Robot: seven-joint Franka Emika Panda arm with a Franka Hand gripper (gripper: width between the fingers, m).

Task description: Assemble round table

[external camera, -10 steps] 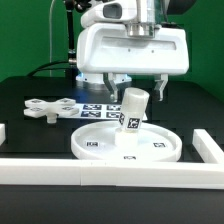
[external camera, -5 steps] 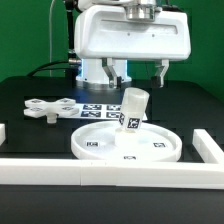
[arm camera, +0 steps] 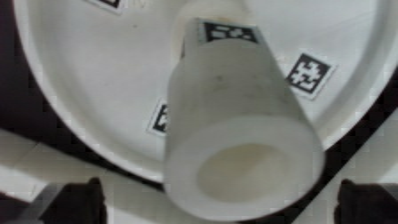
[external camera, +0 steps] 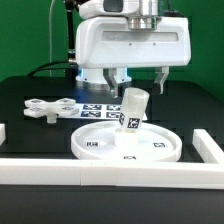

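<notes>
Three parts in sight. The disc (external camera: 106,136) lies flat on the black table (external camera: 30,128), rim up. The leg (external camera: 133,108) stands on its middle, leaning a little. The cross base (external camera: 45,108) lies well apart, toward the exterior view's left. My gripper (external camera: 141,80) hangs above the leg, jaws wide apart, nothing between them. Wrist view: the leg's hollow end faces me. Step in hand, as I judge it: seating the leg in the disc. Next move calls for a straight descent, one jaw either side of the leg, then a firm close before turning.
</notes>
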